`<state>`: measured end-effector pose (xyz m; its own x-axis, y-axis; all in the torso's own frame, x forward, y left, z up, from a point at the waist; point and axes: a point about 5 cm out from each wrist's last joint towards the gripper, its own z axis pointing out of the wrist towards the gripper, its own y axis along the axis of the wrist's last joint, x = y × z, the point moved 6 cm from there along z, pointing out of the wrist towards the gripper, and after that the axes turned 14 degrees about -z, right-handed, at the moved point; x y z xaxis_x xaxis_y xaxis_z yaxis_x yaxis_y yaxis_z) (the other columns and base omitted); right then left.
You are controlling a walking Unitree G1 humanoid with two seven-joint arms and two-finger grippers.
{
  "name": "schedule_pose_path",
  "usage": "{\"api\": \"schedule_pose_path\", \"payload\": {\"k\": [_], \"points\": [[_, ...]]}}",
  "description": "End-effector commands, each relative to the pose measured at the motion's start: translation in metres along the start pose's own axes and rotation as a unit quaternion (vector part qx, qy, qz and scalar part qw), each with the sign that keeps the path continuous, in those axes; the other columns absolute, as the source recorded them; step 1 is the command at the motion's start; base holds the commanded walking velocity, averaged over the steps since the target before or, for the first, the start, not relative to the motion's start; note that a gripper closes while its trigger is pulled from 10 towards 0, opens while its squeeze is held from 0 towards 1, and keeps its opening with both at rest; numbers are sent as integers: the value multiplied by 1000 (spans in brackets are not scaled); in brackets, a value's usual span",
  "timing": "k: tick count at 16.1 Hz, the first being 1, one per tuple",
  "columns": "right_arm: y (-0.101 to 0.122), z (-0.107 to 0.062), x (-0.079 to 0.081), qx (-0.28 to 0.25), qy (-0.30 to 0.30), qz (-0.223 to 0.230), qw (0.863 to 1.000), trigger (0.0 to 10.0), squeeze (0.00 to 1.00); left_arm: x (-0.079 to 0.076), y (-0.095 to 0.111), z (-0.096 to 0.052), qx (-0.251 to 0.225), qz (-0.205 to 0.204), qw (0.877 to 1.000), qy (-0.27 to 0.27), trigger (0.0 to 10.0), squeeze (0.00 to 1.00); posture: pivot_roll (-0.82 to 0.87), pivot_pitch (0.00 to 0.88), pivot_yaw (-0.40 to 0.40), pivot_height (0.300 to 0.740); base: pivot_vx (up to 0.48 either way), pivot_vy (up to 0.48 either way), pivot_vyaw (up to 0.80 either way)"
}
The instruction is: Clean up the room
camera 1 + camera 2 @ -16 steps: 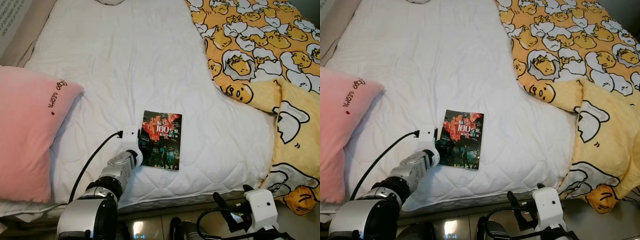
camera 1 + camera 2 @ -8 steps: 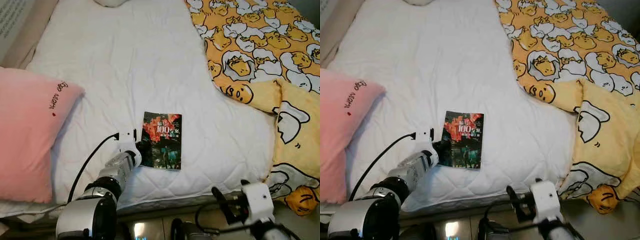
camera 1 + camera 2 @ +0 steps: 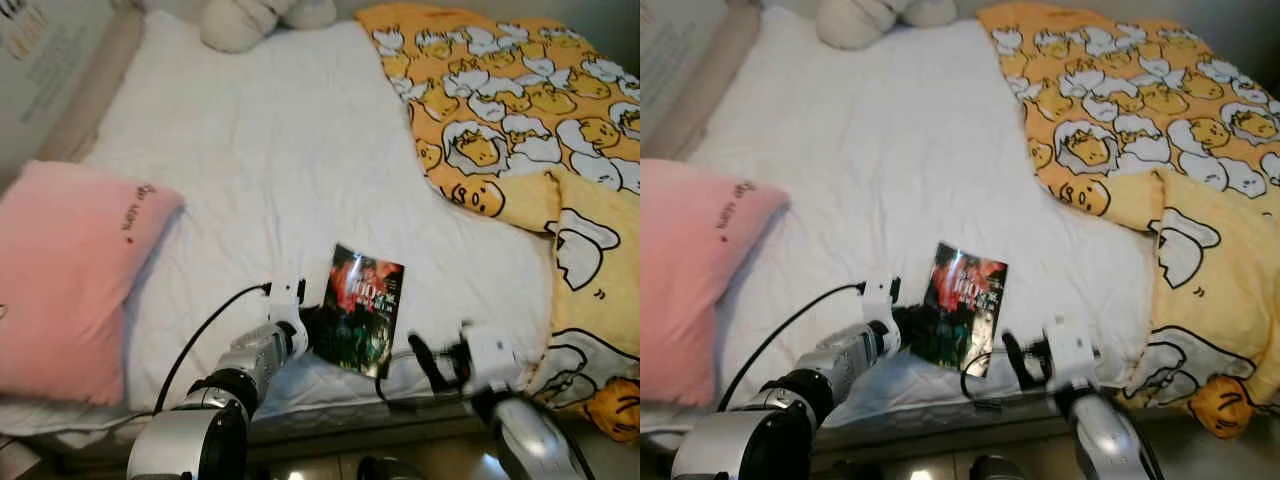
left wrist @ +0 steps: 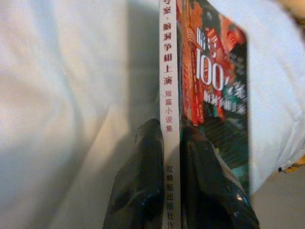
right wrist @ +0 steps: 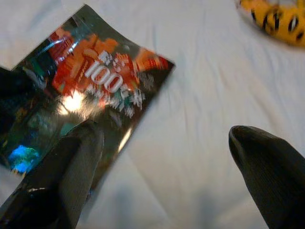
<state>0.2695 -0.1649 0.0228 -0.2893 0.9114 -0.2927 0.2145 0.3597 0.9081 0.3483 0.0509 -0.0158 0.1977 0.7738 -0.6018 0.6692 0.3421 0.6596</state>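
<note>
left gripper (image 4: 170, 157) clamped on book (image 3: 362, 318), now tilted up off white bed (image 3: 260, 170); right gripper (image 5: 162, 167), fingers spread wide, has moved beside it, pink pillow (image 3: 70, 270) well apart.

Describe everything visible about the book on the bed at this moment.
The book is a thin paperback with a glossy dark cover in red and teal, a large white "100", and a white spine with Chinese print. It sits near the foot edge of the white quilt, tilted up. The left hand pinches its spine; the open right hand is close beside it.
</note>
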Motion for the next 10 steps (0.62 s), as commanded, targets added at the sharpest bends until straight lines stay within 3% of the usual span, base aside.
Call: {"api": "schedule_pose_path", "payload": {"k": [1,3,4,5,6,7,8,9,10], "points": [[1,4,-9,-3,-20,1,1000,10000,0,-11,31,1,-48,37,998,-25,0,0,-95,0,3,740,0,0,0],[22,20,-31,-40,-72,25,996,10000,0,-41,89,-9,-168,75,979,-86,0,0,-53,0,21,740,0,0,0],[24,20,-33,-45,-78,24,996,10000,0,-44,96,-13,-187,81,975,-91,0,0,-53,0,21,740,0,0,0],[29,22,-38,-56,-90,30,994,10000,0,-48,113,-24,-240,98,962,-87,0,0,-39,0,19,740,0,0,0],[37,25,-52,-72,-119,67,988,10000,0,-55,128,-39,-290,123,946,-75,0,0,23,0,-20,740,0,0,0],[39,26,-58,-78,-129,80,985,10000,0,-59,132,-44,-305,135,940,-72,0,0,25,0,-23,740,0,0,0],[42,29,-62,-83,-136,86,983,10000,0,-63,131,-49,-309,180,931,-66,0,0,36,0,-28,740,0,0,0],[43,33,-64,-85,-138,73,984,10000,0,-53,127,-49,-304,211,929,-30,1961,0,43,0,-32,740,0,0,0],[43,37,-66,-84,-141,68,984,10000,0,-41,124,-47,-297,201,933,3,10000,0,45,0,-36,740,0,0,0]]}}
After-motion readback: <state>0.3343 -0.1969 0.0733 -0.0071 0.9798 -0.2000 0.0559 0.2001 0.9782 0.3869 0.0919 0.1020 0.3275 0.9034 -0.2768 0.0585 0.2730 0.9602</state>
